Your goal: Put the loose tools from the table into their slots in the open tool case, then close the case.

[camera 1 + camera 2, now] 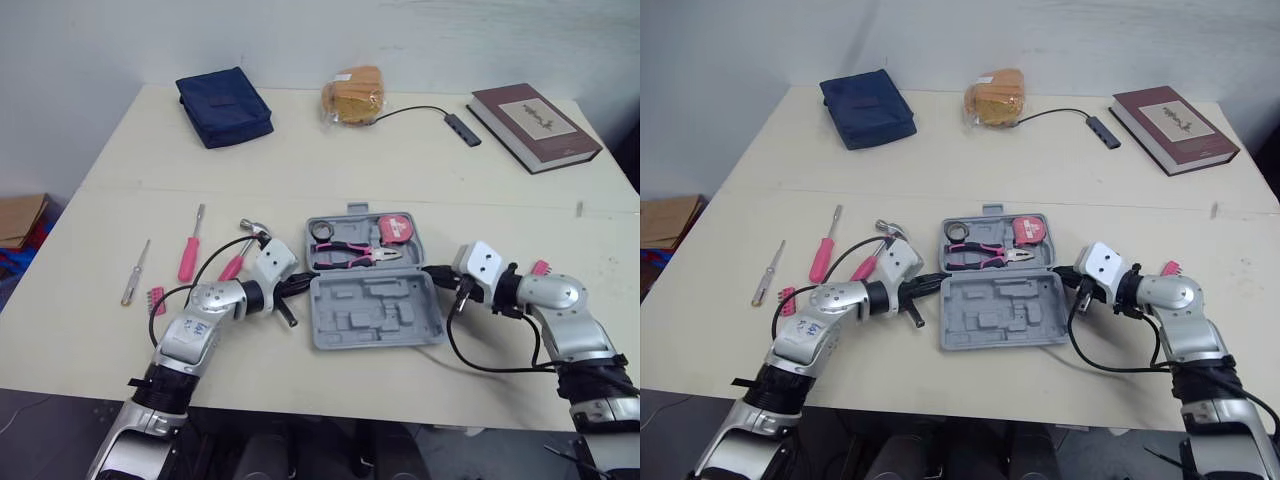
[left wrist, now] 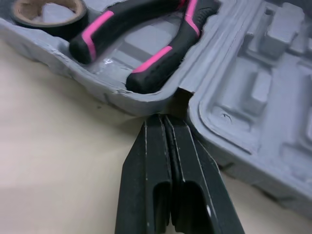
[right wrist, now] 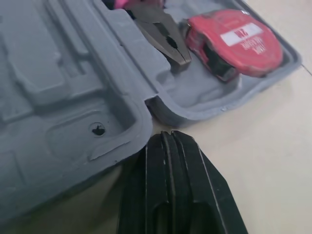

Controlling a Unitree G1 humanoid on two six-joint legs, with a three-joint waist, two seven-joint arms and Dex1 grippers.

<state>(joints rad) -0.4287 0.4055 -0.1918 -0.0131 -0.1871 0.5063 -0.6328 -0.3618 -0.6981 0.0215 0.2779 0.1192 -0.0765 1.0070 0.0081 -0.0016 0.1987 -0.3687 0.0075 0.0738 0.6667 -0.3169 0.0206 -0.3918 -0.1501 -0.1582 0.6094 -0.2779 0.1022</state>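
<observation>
The grey tool case [image 1: 345, 325] lies open in the middle of the table. Its far half holds a tape roll [image 1: 322, 231], pink-handled pliers [image 1: 352, 253] and a red tape measure [image 1: 397, 229]; its near half shows bare moulded slots. My left gripper [image 1: 301, 283] is shut, tips against the case's left side at the hinge [image 2: 178, 95]. My right gripper [image 1: 433, 270] is shut, tips at the case's right side. Left of the case lie a hammer [image 1: 254, 231], a red screwdriver [image 1: 190, 256], a small clear screwdriver [image 1: 134, 272] and a pink bit holder [image 1: 155, 298].
At the far side lie a blue pouch [image 1: 224, 105], a bagged bun [image 1: 352, 95], a USB hub [image 1: 462, 128] with its cable and a brown book [image 1: 533, 125]. A small pink piece [image 1: 540, 267] sits by my right forearm. The table's front edge is close below the case.
</observation>
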